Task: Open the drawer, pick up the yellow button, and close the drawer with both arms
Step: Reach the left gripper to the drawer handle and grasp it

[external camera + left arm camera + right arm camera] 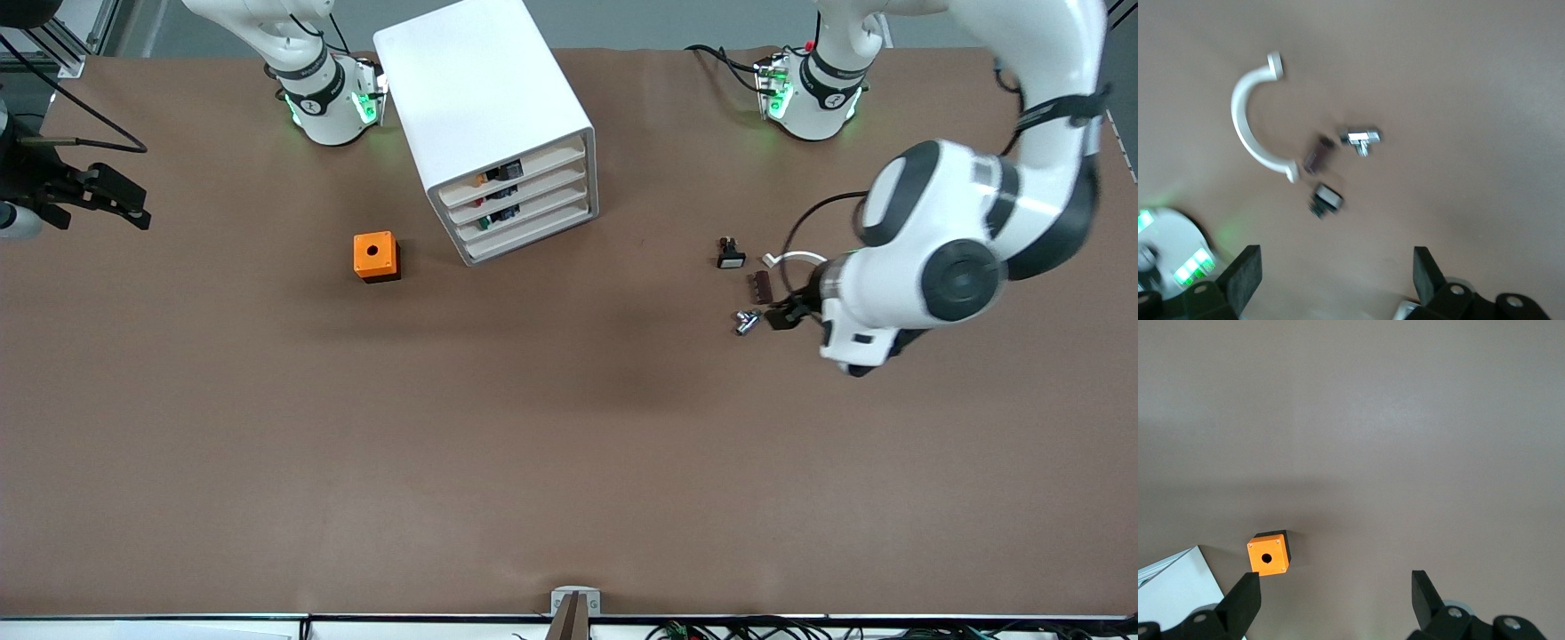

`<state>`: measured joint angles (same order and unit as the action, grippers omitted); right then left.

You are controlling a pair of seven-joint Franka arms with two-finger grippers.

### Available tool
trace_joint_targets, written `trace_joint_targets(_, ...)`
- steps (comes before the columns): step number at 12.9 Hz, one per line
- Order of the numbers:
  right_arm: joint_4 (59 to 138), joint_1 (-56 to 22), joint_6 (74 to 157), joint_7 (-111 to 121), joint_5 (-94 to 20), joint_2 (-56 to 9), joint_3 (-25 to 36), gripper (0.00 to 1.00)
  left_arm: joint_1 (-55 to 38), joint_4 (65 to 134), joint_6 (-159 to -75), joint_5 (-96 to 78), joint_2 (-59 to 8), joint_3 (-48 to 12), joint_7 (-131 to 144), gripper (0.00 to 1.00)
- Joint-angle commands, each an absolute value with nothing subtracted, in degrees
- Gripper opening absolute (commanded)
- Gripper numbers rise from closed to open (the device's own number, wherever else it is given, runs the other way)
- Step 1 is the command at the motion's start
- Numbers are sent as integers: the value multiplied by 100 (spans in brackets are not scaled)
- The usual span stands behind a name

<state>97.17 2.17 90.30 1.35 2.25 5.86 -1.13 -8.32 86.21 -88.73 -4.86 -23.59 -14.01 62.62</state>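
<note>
Right tool [138,206] [1335,587] hangs over the table [569,444] at the right arm's end, its fingers spread wide and holding nothing. From where I stand, next along comes an orange box with a hole [376,256] [1268,555], sitting on the table beside the white cabinet [480,80] and a little nearer the front camera. The cabinet stands at an angle. Its top drawer [533,164] lines up flush with the three below it, so it looks shut. Through the drawer's front I can just make out an orange speck that looks to be the button [481,179], lying inside.

Further toward the left arm's end, a few small parts lie near one another: a black button with a white face [731,256] [1327,199], a small brown block [762,286] [1317,155], a shiny metal piece [746,322] [1361,139] and a white curved clamp [794,258] [1248,127]. Left tool [787,313] [1335,267] hangs well above the table near the small parts, fingers wide apart and empty.
</note>
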Motion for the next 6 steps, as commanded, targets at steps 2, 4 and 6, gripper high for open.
trace_joint_targets(2,9703,343,9035,193,132,606,-185,100,-1028,8297,-8798,-1377,-2934,-1397,8492,100)
trace_joint_targets(4,9703,343,9035,193,132,598,-185,100,-1247,8297,-8798,-1712,-3040,-1397,9530,100)
trace_joint_targets(6,9703,343,9035,193,132,598,-185,100,-1423,8297,-8798,-2186,-3198,-1397,11197,100)
